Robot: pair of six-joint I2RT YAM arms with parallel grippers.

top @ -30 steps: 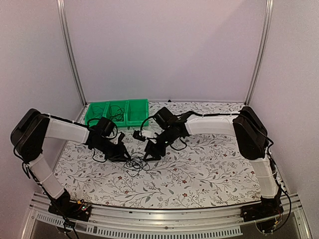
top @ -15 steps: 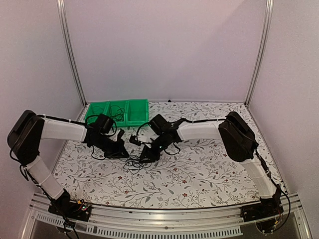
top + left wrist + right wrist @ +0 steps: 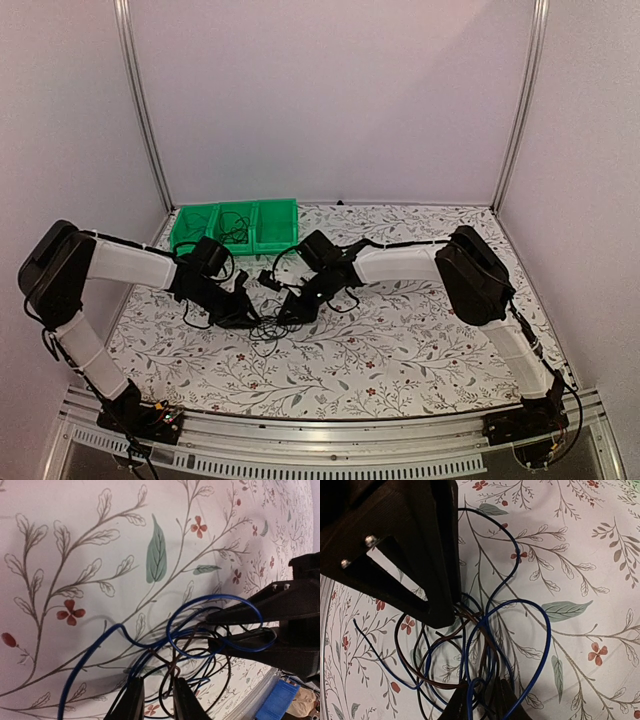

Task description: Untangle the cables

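The cables (image 3: 268,327) lie as a small tangle of thin blue, brown and black wires (image 3: 200,647) on the flowered table. My left gripper (image 3: 247,316) is at the tangle's left edge. Its jaws (image 3: 157,700) are open a little, with a brown and a black wire running loose between them. From the right my right gripper (image 3: 287,312) reaches into the tangle. Its jaws (image 3: 482,702) also stand narrowly open, with a blue loop and darker wires (image 3: 470,645) passing through the gap. The two grippers nearly meet over the tangle. The left gripper's finger (image 3: 440,580) fills the upper left of the right wrist view.
A green three-compartment bin (image 3: 236,228) stands at the back left with a few thin black wires in it. White walls and metal posts (image 3: 140,110) close in the table. The metal rail (image 3: 320,440) with both arm bases runs along the near edge.
The right arm has swung left and lowered its gripper into the tangle, its jaws narrowing. The left gripper has stayed almost still at the tangle.
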